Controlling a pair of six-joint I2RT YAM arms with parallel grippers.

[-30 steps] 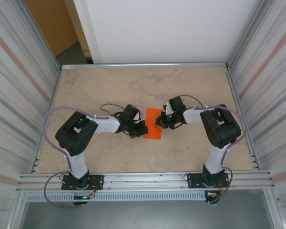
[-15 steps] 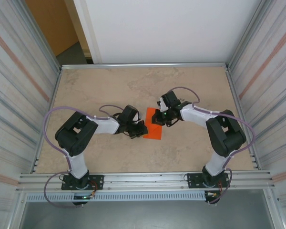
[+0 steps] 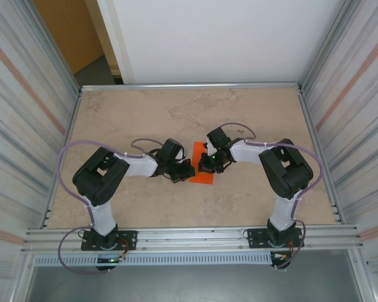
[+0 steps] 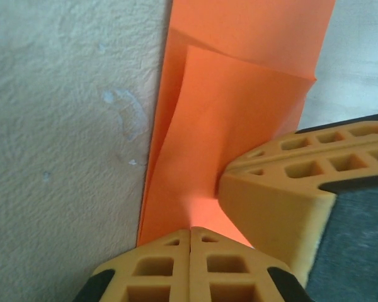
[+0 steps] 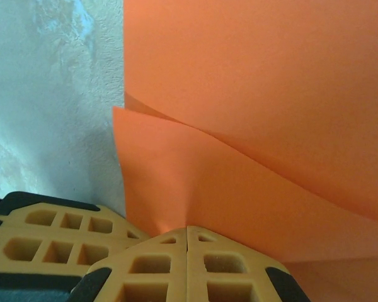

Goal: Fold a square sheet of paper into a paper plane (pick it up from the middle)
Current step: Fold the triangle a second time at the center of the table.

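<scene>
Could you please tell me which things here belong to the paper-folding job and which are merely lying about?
In the job:
- orange paper, partly folded
- left gripper, shut on the paper
- right gripper, shut on the paper

Merely there:
- table
- purple cables
- metal rail at the near edge

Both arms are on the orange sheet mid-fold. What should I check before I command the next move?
1. The left gripper is shut on the orange sheet: ok.
2. The right gripper is shut on the orange sheet: ok.
3. Clearance between the two grippers: cannot tell; their fingers sit very close together.
4. Folded layer lying flat: not ok; it bows up off the layer below.
5. Sheet well inside the edges of the table: ok.
</scene>
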